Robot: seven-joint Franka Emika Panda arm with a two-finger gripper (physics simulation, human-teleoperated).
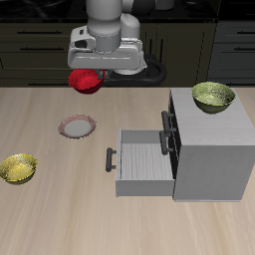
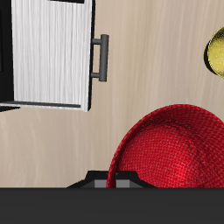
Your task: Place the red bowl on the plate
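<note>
I had the red bowl [image 1: 87, 80] lifted off the table, hanging from the gripper [image 1: 92, 74], which looked closed on its rim. The plate [image 1: 77, 127] lay below, nearer the front edge. A thin rim hold could slip, dropping the bowl short of the plate.

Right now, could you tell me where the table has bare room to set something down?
The widest bare stretch runs along the table's front edge, between the yellow-green bowl and the open drawer. Another lies between the plate and the drawer handle. It is crowded around the cabinet, whose top holds a second bowl. The pincer holds the red bowl aloft.
</note>
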